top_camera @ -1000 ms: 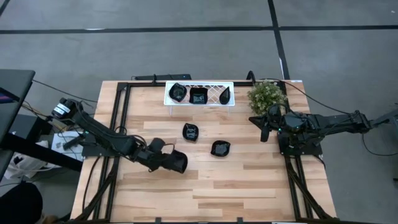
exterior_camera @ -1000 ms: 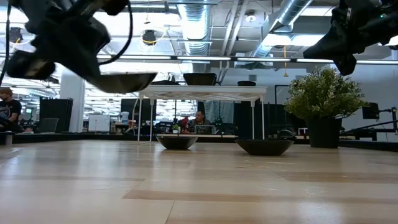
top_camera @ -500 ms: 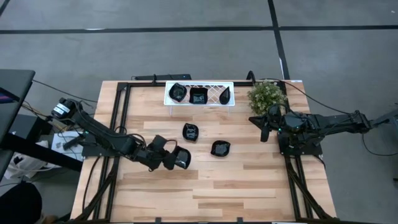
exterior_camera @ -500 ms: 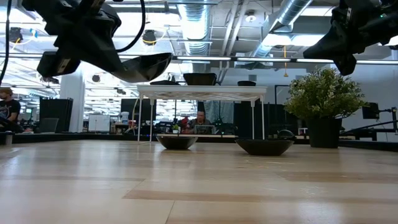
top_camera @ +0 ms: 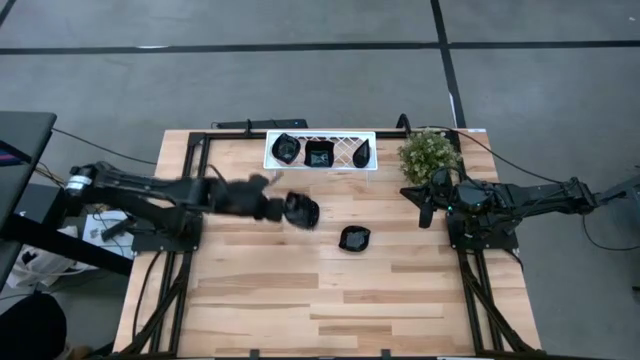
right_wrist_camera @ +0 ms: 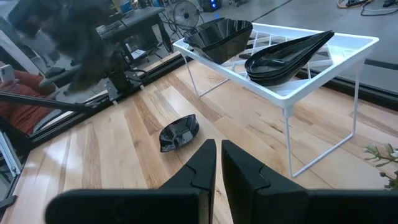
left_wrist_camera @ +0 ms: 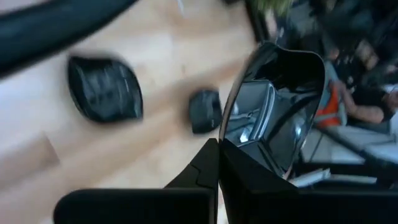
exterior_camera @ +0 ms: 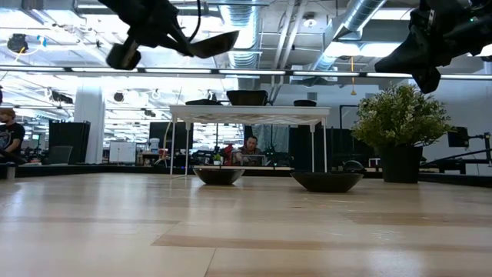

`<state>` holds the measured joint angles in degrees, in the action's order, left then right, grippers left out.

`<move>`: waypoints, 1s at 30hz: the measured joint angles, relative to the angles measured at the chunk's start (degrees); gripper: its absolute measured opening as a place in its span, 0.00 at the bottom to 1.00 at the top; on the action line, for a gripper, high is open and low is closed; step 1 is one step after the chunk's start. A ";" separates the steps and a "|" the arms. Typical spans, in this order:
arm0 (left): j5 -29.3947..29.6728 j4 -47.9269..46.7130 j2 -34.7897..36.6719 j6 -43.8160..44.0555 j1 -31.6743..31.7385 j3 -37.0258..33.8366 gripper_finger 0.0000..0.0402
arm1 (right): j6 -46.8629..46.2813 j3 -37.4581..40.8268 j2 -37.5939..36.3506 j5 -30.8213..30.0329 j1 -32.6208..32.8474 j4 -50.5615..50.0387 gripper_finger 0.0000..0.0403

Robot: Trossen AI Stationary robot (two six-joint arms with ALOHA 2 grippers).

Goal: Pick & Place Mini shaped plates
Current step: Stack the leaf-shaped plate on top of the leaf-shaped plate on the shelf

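Observation:
My left gripper is shut on a glossy black mini plate, which hangs high over the table. It hangs above the middle of the table. Two more black plates rest on the wood: one below the held plate and one to its right. A white lattice tray at the far edge carries three plates. My right gripper is shut on nothing, raised at the table's right side. My left gripper pinches the plate by its rim between its two fingers. The fingers come from the table's left side, slanting down. The plate is lifted clear of the table and juts out past the fingertips, slightly tilted.
A green plant in a dark pot stands at the far right, beside the tray. Black frame rails run along the table's left and right sides. Bare wood fills the near half. People sit in the room beyond the table.
My left gripper has swung from the near left toward the table's far edge and the tray. It has risen as it went, staying shut on the plate. The plate has gone along, higher above the table than before.

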<state>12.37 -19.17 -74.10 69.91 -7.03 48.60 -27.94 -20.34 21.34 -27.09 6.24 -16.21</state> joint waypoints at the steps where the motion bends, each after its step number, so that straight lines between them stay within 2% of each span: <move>1: -0.90 -0.39 1.41 -1.45 2.27 0.00 0.01 | 0.00 -0.01 0.01 0.00 0.00 0.00 0.05; 8: -6.82 -1.94 9.75 -10.31 16.91 0.00 0.01 | 0.00 0.00 0.02 0.00 0.00 0.00 0.05; 14: -14.09 -3.80 10.78 -15.74 27.17 0.83 0.01 | -0.02 -0.01 0.01 0.00 0.00 0.00 0.05; 17: -16.59 -7.35 8.77 -19.90 30.75 4.57 0.01 | -0.02 -0.02 0.00 0.00 0.00 0.00 0.05; 22: -16.88 -17.38 3.70 -28.23 35.60 14.52 0.01 | -0.02 -0.01 0.01 0.00 -0.02 0.00 0.05; 30: -18.16 -35.84 -8.45 -38.76 42.09 30.63 0.01 | -0.02 0.00 0.00 0.00 -0.02 0.00 0.05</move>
<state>-5.79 -55.01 -82.55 31.14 35.06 79.23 -27.97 -20.34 21.34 -27.09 6.22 -16.21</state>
